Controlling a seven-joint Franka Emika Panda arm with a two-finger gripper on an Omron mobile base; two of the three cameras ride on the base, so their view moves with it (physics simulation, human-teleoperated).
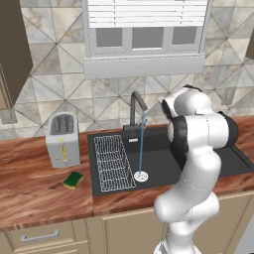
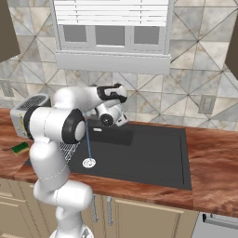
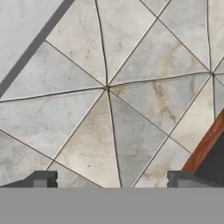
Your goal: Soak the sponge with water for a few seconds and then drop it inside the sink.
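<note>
on the left of the wooden table [image 1: 30, 188] stands a silver toaster [image 1: 63, 139], and the sponge [image 1: 73, 180] lies flat just in front of it, left of the sink [image 1: 163, 154]. inside the basin a white wire rack [image 1: 113, 162] sits on the left side, and the water [image 1: 141, 144] falls from the dark faucet [image 1: 136, 106] onto the round drain [image 1: 141, 175]. the gripper [image 3: 111, 178] faces the tiled wall [image 3: 109, 87], its jaws spread wide with nothing between them.
</note>
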